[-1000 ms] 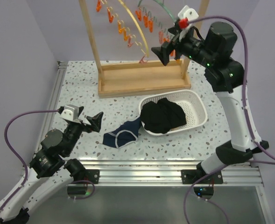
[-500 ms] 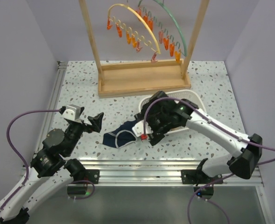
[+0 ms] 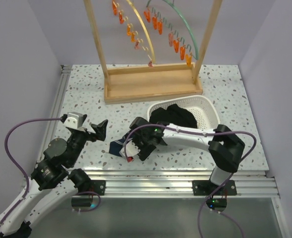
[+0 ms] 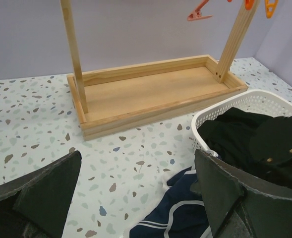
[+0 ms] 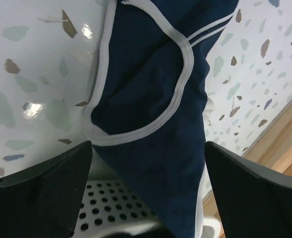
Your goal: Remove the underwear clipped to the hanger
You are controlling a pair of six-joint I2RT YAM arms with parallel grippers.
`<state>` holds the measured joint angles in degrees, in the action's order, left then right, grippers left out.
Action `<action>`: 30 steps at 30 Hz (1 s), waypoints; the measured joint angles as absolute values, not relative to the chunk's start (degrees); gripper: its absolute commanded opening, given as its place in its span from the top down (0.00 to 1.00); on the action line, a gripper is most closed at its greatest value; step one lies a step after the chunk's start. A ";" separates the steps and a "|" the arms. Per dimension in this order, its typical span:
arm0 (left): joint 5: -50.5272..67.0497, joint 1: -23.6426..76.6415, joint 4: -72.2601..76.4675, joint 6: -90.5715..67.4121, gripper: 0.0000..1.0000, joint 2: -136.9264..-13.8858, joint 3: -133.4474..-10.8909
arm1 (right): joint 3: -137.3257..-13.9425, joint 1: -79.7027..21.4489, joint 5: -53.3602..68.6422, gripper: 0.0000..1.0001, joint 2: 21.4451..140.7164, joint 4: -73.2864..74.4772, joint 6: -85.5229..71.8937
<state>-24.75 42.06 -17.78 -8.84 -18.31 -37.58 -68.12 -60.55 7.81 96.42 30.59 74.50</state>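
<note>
The navy blue underwear with white trim [image 3: 117, 147] lies flat on the speckled table, left of the white basket [image 3: 208, 106]. My right gripper [image 3: 137, 144] is low over it, jaws open. In the right wrist view the navy cloth [image 5: 155, 99] fills the space between the two fingers of that gripper [image 5: 148, 191]. Black underwear [image 3: 178, 118] is piled in the basket. My left gripper [image 3: 99, 130] is open and empty, left of the navy piece [image 4: 178, 218]. The hanger's orange clips [image 3: 132, 32] hold no cloth. A bit of beige cloth shows from under the navy piece.
The wooden rack's base tray [image 3: 153, 83] and two posts stand at the back, also in the left wrist view [image 4: 150, 89]. The basket rim [image 4: 245, 99] with black cloth [image 4: 237, 134] is close to the right of my left gripper. Grey walls close in both sides.
My right arm came down from the hanger clips, passed over the basket and now reaches left over the navy underwear. The hanger arcs have swung. My left arm has hardly moved.
</note>
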 measured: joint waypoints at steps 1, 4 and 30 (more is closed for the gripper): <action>-24.77 42.06 -17.78 -8.82 0.00 -18.20 -37.58 | -68.12 -60.86 6.42 0.02 98.28 29.12 74.24; -24.88 42.06 -17.80 -8.82 0.00 -17.91 -37.58 | -68.14 -61.30 3.75 0.06 102.15 26.22 73.14; -24.77 41.87 -17.85 -8.84 0.00 -16.73 -37.58 | -86.87 -48.05 19.88 1.00 87.00 35.29 46.65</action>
